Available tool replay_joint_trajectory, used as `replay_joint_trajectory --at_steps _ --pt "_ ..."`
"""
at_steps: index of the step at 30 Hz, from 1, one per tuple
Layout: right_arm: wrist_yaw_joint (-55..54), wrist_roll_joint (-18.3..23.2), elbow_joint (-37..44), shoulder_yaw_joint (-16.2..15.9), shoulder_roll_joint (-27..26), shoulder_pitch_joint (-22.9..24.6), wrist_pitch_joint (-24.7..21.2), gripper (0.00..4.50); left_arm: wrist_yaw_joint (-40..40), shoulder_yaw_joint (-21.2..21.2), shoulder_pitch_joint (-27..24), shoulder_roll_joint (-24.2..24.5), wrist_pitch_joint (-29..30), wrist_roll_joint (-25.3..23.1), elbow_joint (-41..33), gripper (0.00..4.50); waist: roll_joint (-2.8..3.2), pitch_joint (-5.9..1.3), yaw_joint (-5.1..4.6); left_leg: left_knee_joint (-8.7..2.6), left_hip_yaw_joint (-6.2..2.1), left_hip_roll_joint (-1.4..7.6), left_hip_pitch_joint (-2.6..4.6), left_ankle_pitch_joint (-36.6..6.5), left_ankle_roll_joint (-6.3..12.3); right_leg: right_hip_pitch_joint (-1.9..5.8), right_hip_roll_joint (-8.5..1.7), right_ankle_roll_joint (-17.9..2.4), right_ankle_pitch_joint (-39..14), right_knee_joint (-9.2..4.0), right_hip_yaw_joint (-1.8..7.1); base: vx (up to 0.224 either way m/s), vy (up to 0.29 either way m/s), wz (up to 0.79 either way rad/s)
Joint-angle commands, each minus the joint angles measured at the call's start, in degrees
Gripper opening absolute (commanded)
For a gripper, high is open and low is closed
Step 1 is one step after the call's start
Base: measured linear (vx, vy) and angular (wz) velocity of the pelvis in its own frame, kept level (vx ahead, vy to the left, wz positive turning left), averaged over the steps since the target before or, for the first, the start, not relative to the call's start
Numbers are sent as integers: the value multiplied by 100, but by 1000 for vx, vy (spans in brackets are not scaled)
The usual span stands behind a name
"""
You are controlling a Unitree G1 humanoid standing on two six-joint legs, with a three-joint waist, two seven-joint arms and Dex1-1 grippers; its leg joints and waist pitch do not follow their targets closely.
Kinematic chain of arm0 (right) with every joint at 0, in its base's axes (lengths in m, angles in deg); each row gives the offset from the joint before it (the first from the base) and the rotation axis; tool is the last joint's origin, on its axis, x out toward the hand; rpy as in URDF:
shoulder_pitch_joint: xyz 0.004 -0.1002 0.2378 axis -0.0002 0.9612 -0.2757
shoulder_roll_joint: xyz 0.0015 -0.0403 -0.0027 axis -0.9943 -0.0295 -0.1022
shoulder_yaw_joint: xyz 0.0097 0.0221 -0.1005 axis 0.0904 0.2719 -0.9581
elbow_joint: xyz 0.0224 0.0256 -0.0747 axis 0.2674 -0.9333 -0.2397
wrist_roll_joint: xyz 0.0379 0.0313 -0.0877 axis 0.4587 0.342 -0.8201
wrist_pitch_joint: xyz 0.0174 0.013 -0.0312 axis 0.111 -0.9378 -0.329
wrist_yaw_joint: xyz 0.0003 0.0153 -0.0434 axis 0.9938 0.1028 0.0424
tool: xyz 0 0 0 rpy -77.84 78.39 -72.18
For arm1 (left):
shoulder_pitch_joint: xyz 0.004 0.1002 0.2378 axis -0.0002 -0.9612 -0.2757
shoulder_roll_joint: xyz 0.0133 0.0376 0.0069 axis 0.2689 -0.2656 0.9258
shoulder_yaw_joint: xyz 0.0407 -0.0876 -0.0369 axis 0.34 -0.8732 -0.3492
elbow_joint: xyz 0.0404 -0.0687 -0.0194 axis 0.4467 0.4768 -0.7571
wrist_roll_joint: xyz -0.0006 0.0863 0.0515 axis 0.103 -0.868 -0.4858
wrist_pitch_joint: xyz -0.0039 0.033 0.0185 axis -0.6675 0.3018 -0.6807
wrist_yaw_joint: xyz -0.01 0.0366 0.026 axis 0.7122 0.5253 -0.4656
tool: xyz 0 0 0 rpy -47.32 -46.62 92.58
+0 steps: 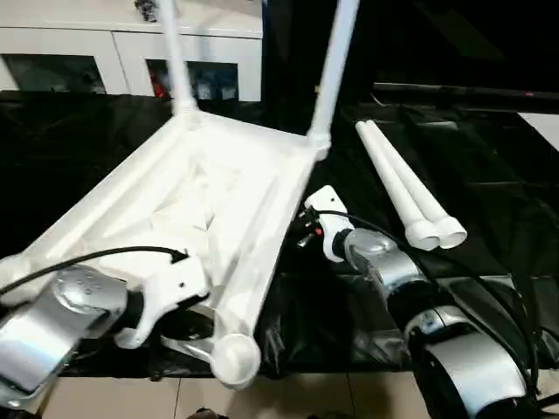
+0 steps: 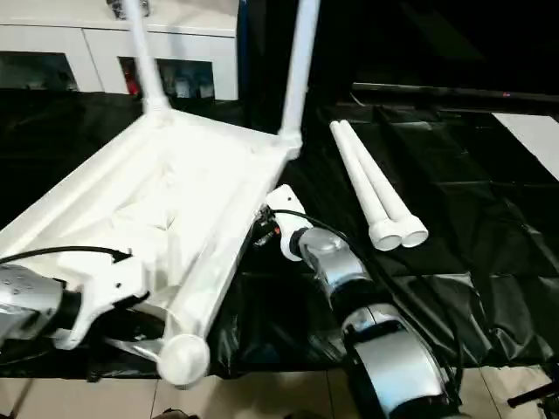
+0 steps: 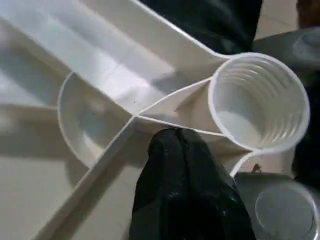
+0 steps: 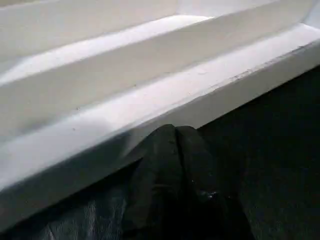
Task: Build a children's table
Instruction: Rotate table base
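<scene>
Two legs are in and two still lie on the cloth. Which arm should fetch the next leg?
Probably the right. The right gripper sits between the tabletop and the two loose legs, jaws shut and empty. The left gripper is at the near corner socket.

- Table top point(image 1: 210, 201): white plastic, rectangular, lying underside up, its raised rim and ribbed panels exposed.
- Fitted legs: two white tapered tubes stand upright in the top's far corner sockets, far-left leg point(image 1: 175, 61) and far-right leg point(image 1: 332, 70).
- Open socket point(image 3: 260, 102): round, ridged inside, empty, at a near corner of the top; a second near corner socket point(image 1: 236, 358) also carries no leg.
- Loose legs point(image 1: 406, 188): two white tubes lying side by side, touching, just beyond the top's right edge, flared ends nearest the camera.
</scene>
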Motion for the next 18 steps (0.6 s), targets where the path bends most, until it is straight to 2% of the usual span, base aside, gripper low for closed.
replay_joint_trajectory --at_steps 1,7,10,11,12,18 --pt "48 89 -13 -2 -222 -216 186 0 -2 99 141 -98 -102 31 -72 7 105 -344 16 -468 -285 426 171 -2436 -495 155 -476 -1124 -2323 -444 346 0 0 0" --pt "159 125 -251 102 -391 -359 352 0 -213 257 439 -438 -277 -150 226 7 103 -358 1 -470 -280 429 161 -2334 -465 173 -468 -1163 -2155 -420 342 0 0 0" --pt "-3 54 -392 126 -413 -420 453 0 -664 269 661 -739 -689 -469 718 7 107 -367 15 -449 -261 424 185 -2294 -440 150 -471 -1178 -2118 -434 351 0 0 0" --pt "-65 38 -410 136 -409 -429 475 0 -766 269 709 -787 -795 -550 839 7 102 -365 12 -455 -268 424 165 -2267 -436 165 -470 -1180 -2100 -428 348 0 0 0" --pt "-349 43 -410 234 -340 -458 518 0 -1153 242 887 -909 -1129 -844 1331 7 92 -366 28 -462 -262 416 169 -2233 -423 160 -450 -1124 -2097 -433 341 0 0 0" --pt "-378 144 -135 427 -23 -399 644 0 -1657 161 1233 -1069 -1629 -1191 2167 7 110 -375 64 -460 -265 418 198 -2369 -443 146 -451 -1047 -2219 -444 333 0 0 0"
